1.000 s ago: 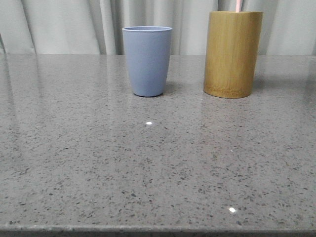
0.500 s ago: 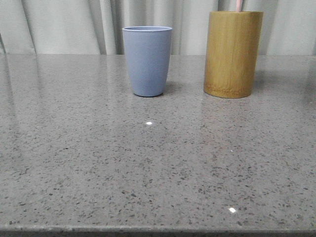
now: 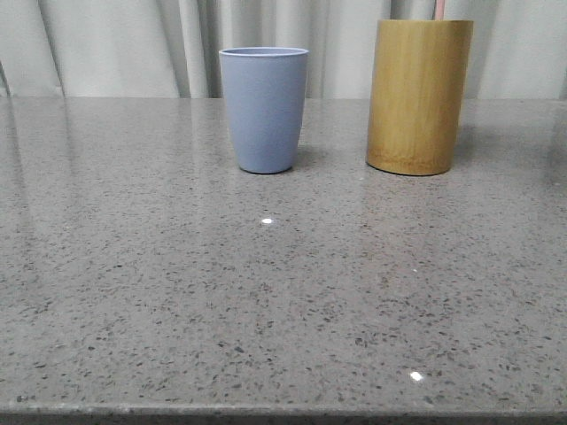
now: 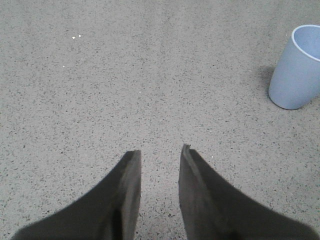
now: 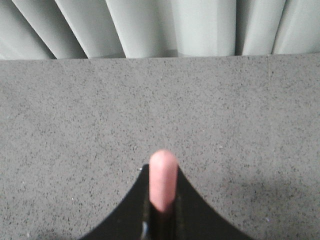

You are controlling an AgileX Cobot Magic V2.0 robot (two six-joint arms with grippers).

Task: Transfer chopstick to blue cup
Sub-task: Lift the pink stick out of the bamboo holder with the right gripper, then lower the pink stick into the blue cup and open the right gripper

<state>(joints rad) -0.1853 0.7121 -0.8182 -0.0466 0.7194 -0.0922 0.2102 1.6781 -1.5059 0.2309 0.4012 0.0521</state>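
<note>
1. The left gripper (image 4: 160, 152) hangs over the bare grey table (image 3: 266, 301). Its two dark fingers (image 4: 127, 185) are apart, with nothing between them.
2. The blue cup (image 3: 264, 109) stands upright toward the back of the table, left of the bamboo cup. In the left wrist view the blue cup (image 4: 297, 67) sits off to the side of the fingers, well apart from them. The little of its inside that shows has nothing in it.
3. The bamboo cup (image 3: 418, 96) stands upright to the right of the blue cup, near it but not touching.
4. The chopstick (image 3: 439, 9) pokes up as a thin pink stick above the bamboo cup's rim.
5. The right gripper (image 5: 162, 200) is squeezed tight on the chopstick (image 5: 163, 180), whose round pink end sticks out between the dark fingers.
</note>
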